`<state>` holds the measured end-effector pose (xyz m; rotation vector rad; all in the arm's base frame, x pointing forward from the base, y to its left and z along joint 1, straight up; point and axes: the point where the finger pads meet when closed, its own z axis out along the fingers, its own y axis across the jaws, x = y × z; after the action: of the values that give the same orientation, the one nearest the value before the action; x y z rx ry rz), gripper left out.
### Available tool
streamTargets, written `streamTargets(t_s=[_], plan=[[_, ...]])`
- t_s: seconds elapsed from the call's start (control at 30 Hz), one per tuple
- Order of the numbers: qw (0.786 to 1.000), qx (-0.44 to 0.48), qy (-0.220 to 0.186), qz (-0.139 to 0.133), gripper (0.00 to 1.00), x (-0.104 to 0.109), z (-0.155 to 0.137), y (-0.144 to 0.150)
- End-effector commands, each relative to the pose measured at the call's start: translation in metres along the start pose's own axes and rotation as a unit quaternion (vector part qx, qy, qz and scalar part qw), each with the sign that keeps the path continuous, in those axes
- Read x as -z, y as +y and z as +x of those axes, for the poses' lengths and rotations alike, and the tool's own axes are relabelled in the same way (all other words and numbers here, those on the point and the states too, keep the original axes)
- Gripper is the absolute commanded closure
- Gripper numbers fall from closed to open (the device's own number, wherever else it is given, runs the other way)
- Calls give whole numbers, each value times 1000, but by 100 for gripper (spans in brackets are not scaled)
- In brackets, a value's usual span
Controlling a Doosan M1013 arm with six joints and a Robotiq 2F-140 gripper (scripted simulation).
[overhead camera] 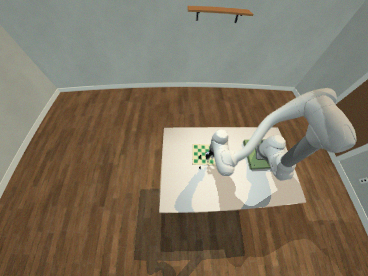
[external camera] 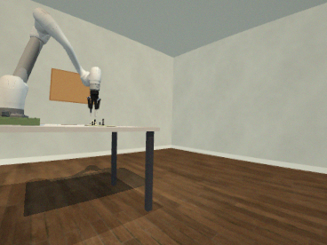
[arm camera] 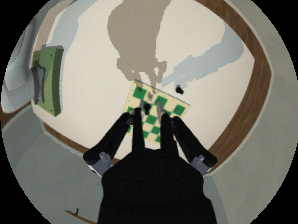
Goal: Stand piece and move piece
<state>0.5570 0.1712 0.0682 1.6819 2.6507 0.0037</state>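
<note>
The green and white chessboard (overhead camera: 196,149) (arm camera: 176,107) lies on the white table (overhead camera: 225,200) (external camera: 67,129). My gripper (overhead camera: 209,156) (external camera: 93,108) (arm camera: 150,105) hangs well above the board. Its fingers stand a little apart and I see nothing between them. Small dark pieces (external camera: 99,121) stand on the board below it; their squares are too small to read. One black piece (overhead camera: 200,169) (arm camera: 178,90) stands upright on the table just off the board's near edge.
The arm's green base plate (overhead camera: 253,161) (arm camera: 49,76) (external camera: 18,120) sits on the table to the right of the board. The arm reaches over the table between them. A wooden shelf (overhead camera: 220,10) hangs on the far wall.
</note>
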Motion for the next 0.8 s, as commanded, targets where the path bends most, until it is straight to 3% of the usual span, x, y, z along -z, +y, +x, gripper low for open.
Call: streamTargets(t_s=[0.0,0.77], plan=[[1000,0,0,0,78,-4,0,0],[1000,0,0,0,78,-23,0,0]])
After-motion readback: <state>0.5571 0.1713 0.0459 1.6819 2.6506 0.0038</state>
